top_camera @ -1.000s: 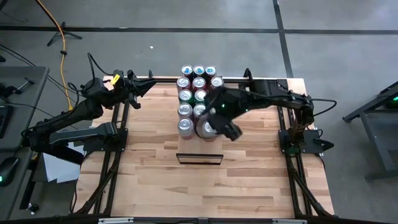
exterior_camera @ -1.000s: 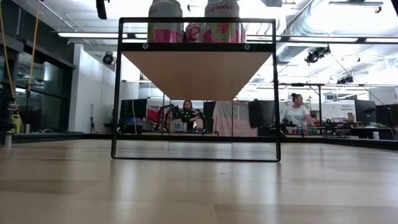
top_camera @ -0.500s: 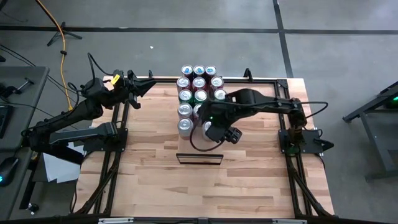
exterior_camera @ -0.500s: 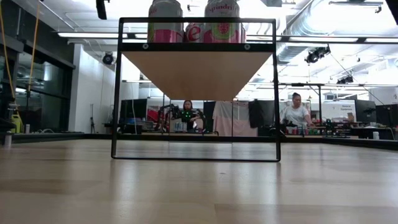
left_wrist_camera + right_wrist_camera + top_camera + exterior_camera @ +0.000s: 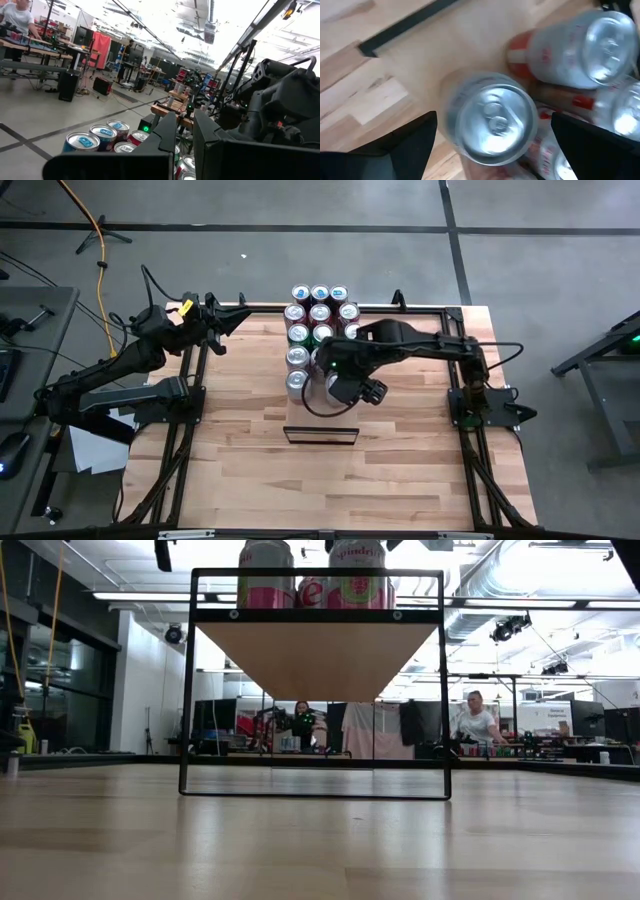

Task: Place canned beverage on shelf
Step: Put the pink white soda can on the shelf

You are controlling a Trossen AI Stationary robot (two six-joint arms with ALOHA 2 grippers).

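Hovering over the front-row silver can (image 5: 492, 119) on the pale wood shelf (image 5: 322, 412), right gripper (image 5: 347, 390) has jaws wide open, can between them, ungripped. Behind stand more cans (image 5: 319, 313). Left gripper (image 5: 232, 320) waits at the desk (image 5: 260, 470) far-left corner, jaws closed.

The right arm stretches in from the table's right side toward the middle, its elbow raised and its wrist turned downward, the right gripper (image 5: 340, 385) pointing at the tabletop with both fingers (image 5: 407, 145) spread wide apart. The left arm lies folded at the far left corner, the left gripper (image 5: 228, 321) closed tight.
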